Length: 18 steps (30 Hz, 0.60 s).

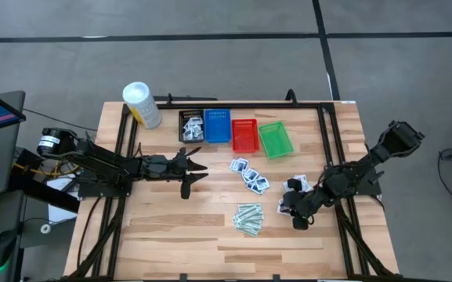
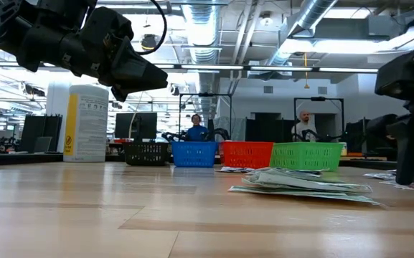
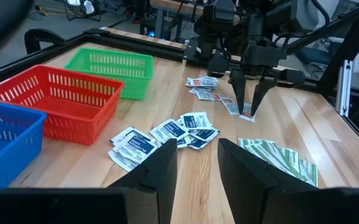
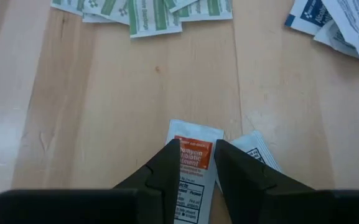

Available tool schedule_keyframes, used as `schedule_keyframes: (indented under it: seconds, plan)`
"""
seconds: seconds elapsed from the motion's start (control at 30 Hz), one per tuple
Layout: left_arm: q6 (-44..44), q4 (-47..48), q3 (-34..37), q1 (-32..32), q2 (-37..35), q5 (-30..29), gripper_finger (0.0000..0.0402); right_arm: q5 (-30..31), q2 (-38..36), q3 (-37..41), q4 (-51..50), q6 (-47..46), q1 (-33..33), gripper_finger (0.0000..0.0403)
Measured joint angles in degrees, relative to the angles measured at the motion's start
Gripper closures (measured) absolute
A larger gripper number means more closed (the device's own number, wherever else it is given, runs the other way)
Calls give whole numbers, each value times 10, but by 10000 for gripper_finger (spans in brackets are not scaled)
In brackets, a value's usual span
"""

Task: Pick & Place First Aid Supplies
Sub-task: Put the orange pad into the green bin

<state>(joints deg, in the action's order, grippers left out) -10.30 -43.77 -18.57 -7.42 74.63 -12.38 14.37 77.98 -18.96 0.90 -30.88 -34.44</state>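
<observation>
R gripper (image 4: 195, 163) is astride red-label "antibiotic ointment" packet (image 4: 191, 155), fingers narrow; L gripper (image 1: 198, 169) is hovering part-open; black basket (image 1: 190, 125) is holding packets.

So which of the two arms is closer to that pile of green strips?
The right one. The right gripper is just beside the pale-green strips, over the red-print packets. The left gripper hovers farther off, beyond the blue-print packets.

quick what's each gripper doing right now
Left gripper: open, empty, above the table.
Right gripper: fingers astride a red-print packet; grip cannot be told.
</observation>
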Motion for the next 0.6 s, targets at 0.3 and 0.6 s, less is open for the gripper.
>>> schedule_keyframes:
  seconds: [0.3,0.6]
  plan:
    - [11,0,0,0,0,0,286,13,1,0,-2,30,0,305]
    - [11,0,0,0,0,0,286,25,1,0,-21,45,0,343]
